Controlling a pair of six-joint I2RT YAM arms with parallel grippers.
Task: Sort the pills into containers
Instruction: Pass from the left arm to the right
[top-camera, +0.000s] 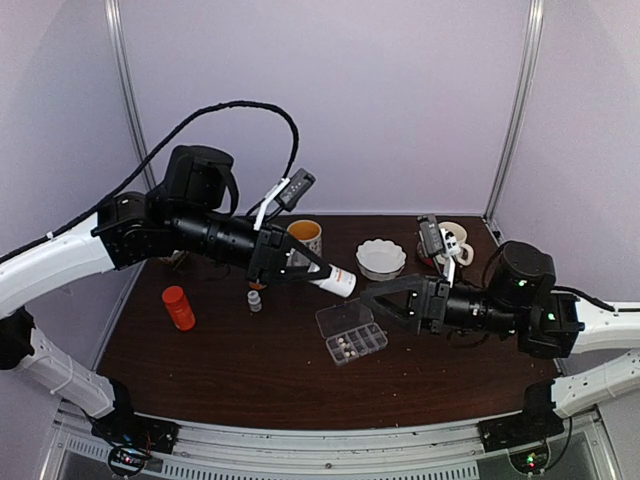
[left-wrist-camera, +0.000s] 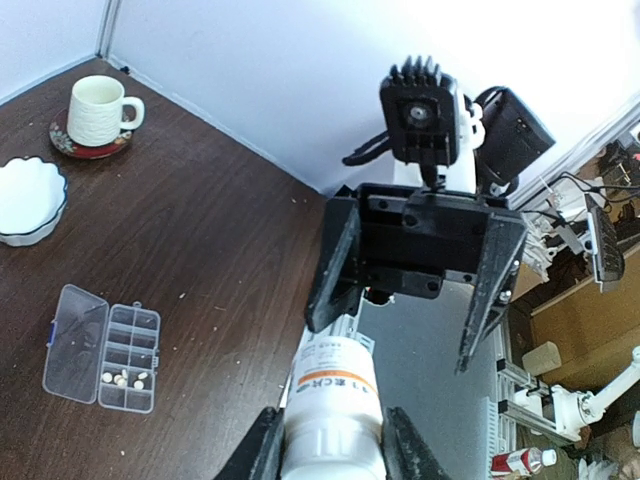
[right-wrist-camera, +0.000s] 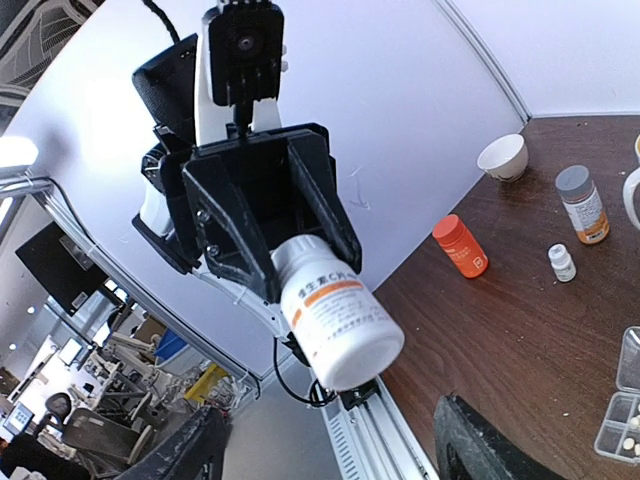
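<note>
The clear pill box (top-camera: 352, 333) lies open on the table, with a few pale pills (top-camera: 348, 347) in a front compartment. It also shows in the left wrist view (left-wrist-camera: 102, 355) with its pills (left-wrist-camera: 125, 378), and at the right edge of the right wrist view (right-wrist-camera: 622, 412). My left gripper (top-camera: 305, 268) is shut on a white bottle (top-camera: 338, 281) with an orange band, held tilted above the table. The bottle shows between the jaws in the left wrist view (left-wrist-camera: 333, 405). My right gripper (top-camera: 378, 305) is open and empty, facing the bottle's end (right-wrist-camera: 340, 320).
An orange bottle (top-camera: 179, 307) stands at the left, and a tiny white bottle (top-camera: 254, 300) stands near it. A white scalloped bowl (top-camera: 381, 258), a cup (top-camera: 305, 236) and a mug (top-camera: 455, 240) stand at the back. A grey-capped bottle (right-wrist-camera: 582, 203) stands near the cup.
</note>
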